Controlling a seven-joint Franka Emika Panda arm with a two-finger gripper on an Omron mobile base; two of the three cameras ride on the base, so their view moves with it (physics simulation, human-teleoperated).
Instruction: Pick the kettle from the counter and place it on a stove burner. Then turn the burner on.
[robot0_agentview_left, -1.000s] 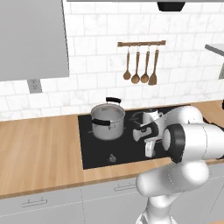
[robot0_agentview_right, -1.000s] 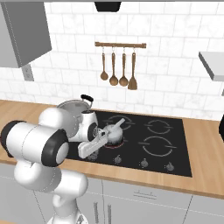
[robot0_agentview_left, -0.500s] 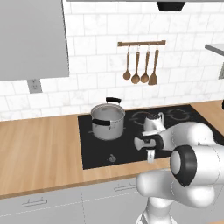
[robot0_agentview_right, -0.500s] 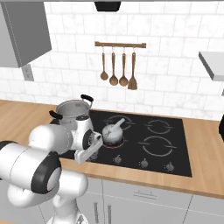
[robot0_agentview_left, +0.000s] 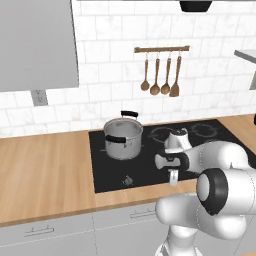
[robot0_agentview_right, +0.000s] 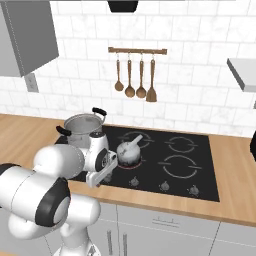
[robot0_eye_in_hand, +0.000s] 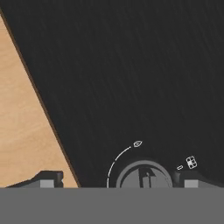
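I am seeing the kettle (robot0_agentview_right: 129, 149) sitting on the black cooktop (robot0_agentview_right: 200, 170), on a middle burner, just to the right of the steel pot (robot0_agentview_right: 81, 127) from the right base camera. That camera is giving me its rounded silvery body and spout clearly. From the left base camera I am catching just the top of the kettle (robot0_agentview_left: 178, 134) poking up behind the white arm, while the pot (robot0_agentview_left: 123, 138) with its black handles is standing in full sight on the back-left part of the cooktop (robot0_agentview_left: 107, 170).

The gripper (robot0_eye_in_hand: 118, 181) is pointing down at the glass near the front edge, and the hand camera is showing me its two dark fingertips (robot0_eye_in_hand: 48, 178) standing wide apart at the bottom, nothing between them but a round control knob (robot0_eye_in_hand: 143, 176). So the pincer is standing wide and holding nothing. Next to the knob I am reading only small white markings: a curved arc, a small flame-like symbol and a tiny four-square burner diagram; no words or brand are legible.

The hand camera is also giving me a wedge of the wood-grain counter (robot0_eye_in_hand: 22, 122) beside the glass. The base cameras are showing the long counter (robot0_agentview_left: 45, 170), and four wooden utensils (robot0_agentview_right: 135, 80) hanging from a rail on the white tiled wall.
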